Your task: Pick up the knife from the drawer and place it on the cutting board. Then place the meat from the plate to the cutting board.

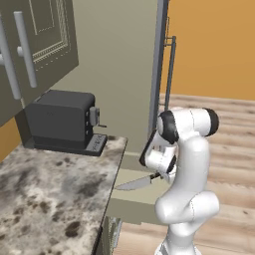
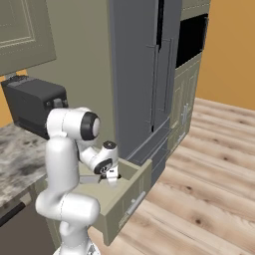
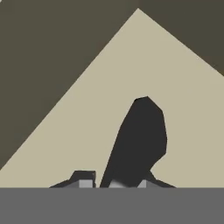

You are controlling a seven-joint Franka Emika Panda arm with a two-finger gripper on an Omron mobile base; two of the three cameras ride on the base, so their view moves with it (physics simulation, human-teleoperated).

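Note:
My gripper (image 1: 159, 175) is open around the knife's black handle (image 3: 142, 135), and the knife lies on the floor of the open drawer (image 2: 127, 201). The silver-grey blade (image 1: 133, 184) points left toward the counter edge, roughly level. In the right base view the gripper (image 2: 110, 176) hangs over the drawer's inside, with the blade (image 2: 90, 179) partly hidden behind the arm. In the hand view the gripper (image 3: 114, 180) has the handle lying between its fingertips on the pale drawer floor (image 3: 78, 131). The cutting board, the plate and the meat are out of view.
A dark grey coffee machine (image 1: 62, 122) stands at the back of the marble counter (image 1: 45, 194). A tall grey fridge (image 2: 144, 74) and an oven cabinet (image 2: 191, 45) rise beyond the drawer. Wooden floor (image 2: 199, 189) lies to the right.

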